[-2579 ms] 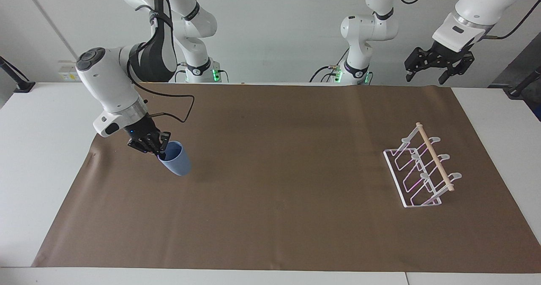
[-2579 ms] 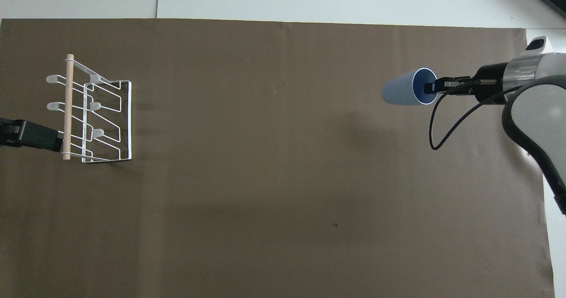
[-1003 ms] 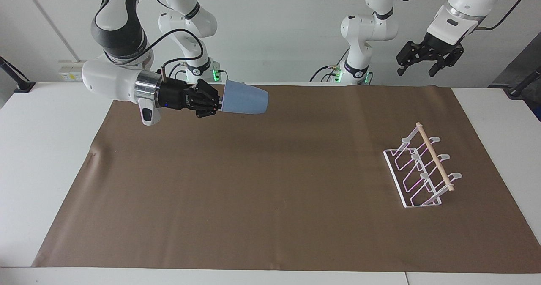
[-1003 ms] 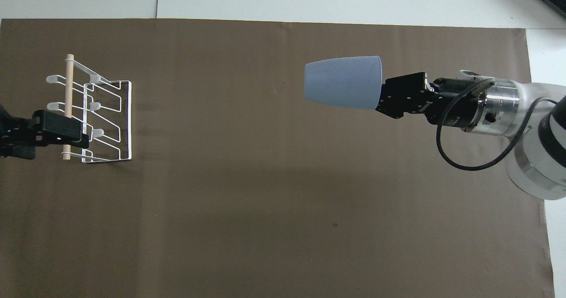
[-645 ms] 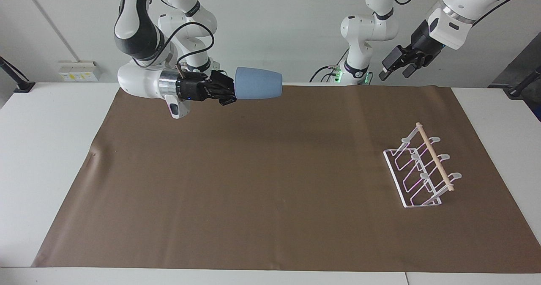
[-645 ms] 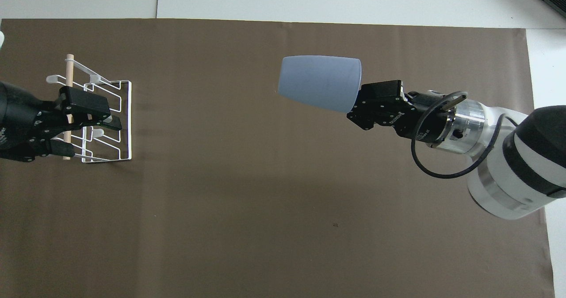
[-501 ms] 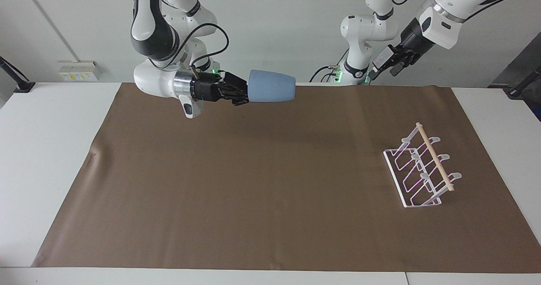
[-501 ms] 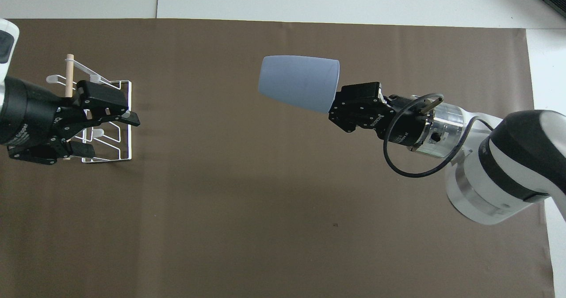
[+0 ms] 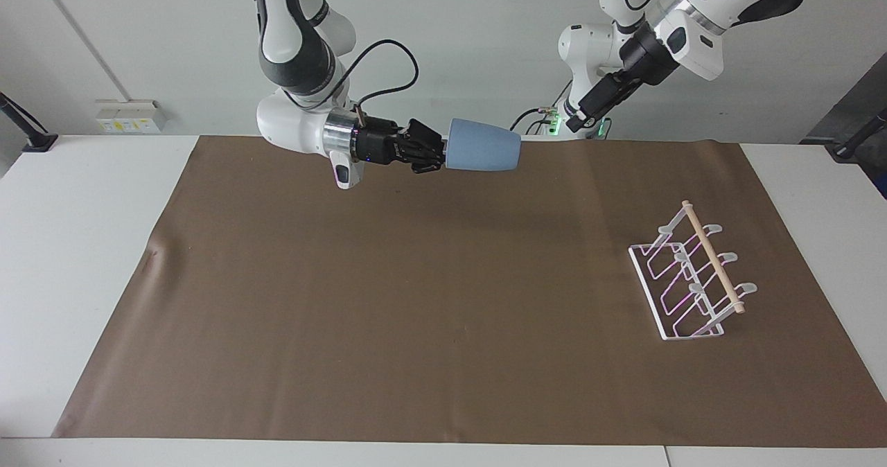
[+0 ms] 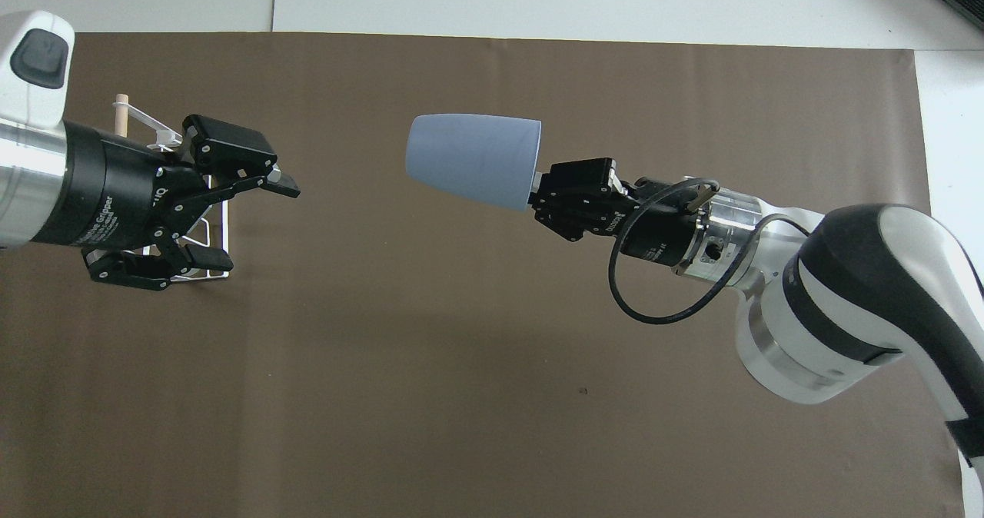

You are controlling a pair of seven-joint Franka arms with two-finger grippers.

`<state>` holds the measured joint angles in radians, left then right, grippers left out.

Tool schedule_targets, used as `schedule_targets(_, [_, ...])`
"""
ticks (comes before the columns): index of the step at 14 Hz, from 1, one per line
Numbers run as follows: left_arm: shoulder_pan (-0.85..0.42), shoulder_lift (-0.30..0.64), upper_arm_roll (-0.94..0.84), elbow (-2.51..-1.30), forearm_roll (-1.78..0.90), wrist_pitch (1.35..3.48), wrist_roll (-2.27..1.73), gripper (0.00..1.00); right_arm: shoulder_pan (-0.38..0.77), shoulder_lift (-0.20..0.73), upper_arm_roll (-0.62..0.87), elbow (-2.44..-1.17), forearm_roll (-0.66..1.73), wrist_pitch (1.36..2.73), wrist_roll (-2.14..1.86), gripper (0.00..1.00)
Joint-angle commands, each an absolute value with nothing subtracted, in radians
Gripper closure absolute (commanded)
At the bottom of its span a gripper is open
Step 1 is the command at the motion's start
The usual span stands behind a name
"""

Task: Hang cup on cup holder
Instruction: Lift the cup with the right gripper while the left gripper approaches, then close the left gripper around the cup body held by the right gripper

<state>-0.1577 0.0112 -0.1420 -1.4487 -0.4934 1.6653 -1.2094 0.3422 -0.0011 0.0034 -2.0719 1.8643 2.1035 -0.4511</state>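
The light-blue cup (image 9: 483, 154) (image 10: 473, 159) hangs on its side in the air over the middle of the brown mat, base pointing toward the left arm's end. My right gripper (image 9: 442, 156) (image 10: 536, 192) is shut on its rim. My left gripper (image 9: 581, 119) (image 10: 254, 224) is raised too, open and empty, its fingers pointing mostly down with a gap between them. The white wire cup holder (image 9: 693, 273) stands on the mat toward the left arm's end. In the overhead view the left gripper covers most of the cup holder (image 10: 121, 114).
A brown mat (image 9: 416, 314) covers most of the white table (image 9: 69, 259). Only the cup holder stands on the mat.
My right arm has lifted the cup off the mat, turned it level and carried it toward the table's middle. My left gripper has swung in from its end toward the cup.
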Motion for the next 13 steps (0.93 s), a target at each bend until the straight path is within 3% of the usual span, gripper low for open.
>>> schedule_targets(1, [-0.163,0.092,-0.173,-1.359,-0.515,1.683,-1.391,0.00,0.342,-0.009,0.000,-2.088,1.890,2.106,-0.521,1.00])
schedule_targets(4, [-0.164,0.182,-0.205,-1.272,-0.517,1.675,-1.563,0.00,0.344,-0.009,0.002,-2.088,1.888,2.106,-0.525,1.00])
schedule_targets(13, [-0.161,0.216,-0.218,-1.285,-0.635,1.698,-1.956,0.00,0.364,-0.008,0.002,-2.088,1.890,2.135,-0.523,1.00])
